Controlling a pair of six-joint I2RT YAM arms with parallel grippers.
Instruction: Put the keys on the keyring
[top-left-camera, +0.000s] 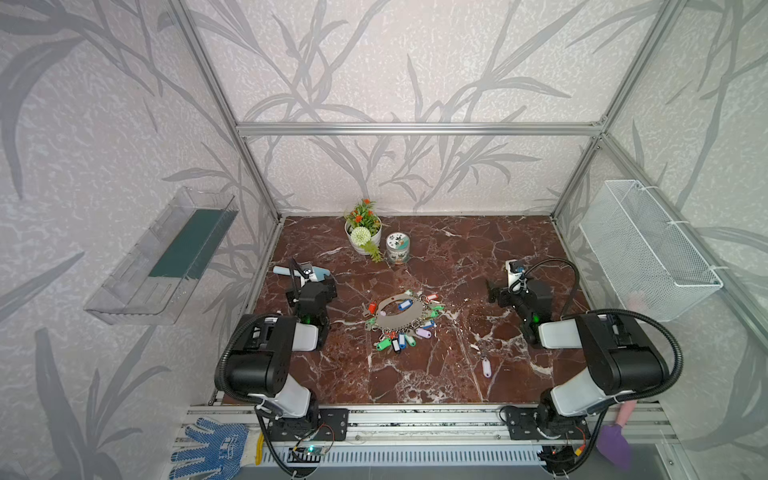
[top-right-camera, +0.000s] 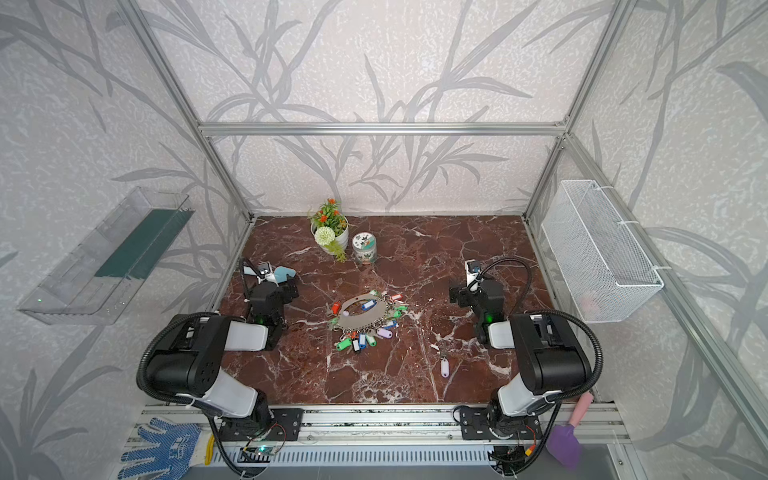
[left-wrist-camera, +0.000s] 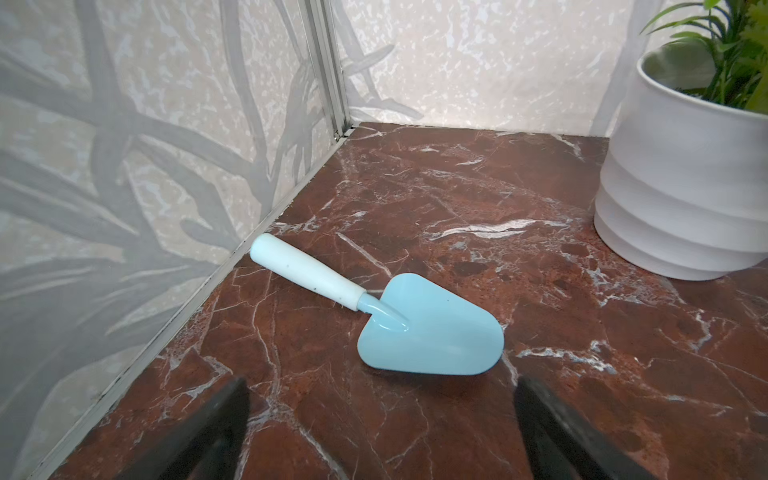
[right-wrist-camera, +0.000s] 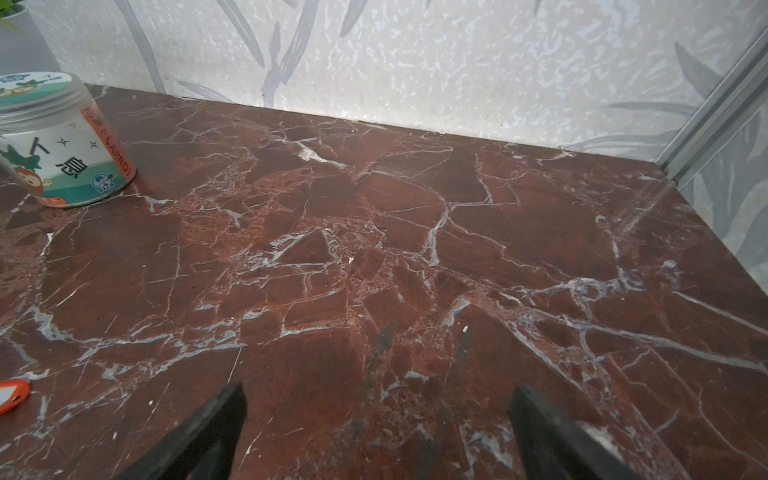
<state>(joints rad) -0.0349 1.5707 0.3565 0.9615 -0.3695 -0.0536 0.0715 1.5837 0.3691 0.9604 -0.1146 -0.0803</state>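
wrist views: left gripper (left-wrist-camera: 380, 399) and right gripper (right-wrist-camera: 376, 399) spread wide, empty; 2 arms folded low flanking keyring (top-left-camera: 399, 322).

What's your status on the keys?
Both jaws open, empty. One key lies loose on table, apart from keyring. Nothing between them.

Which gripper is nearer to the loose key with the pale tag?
Right. The right gripper is behind the key, on the same side; the left gripper is far across, by the blue trowel, beyond the keyring.
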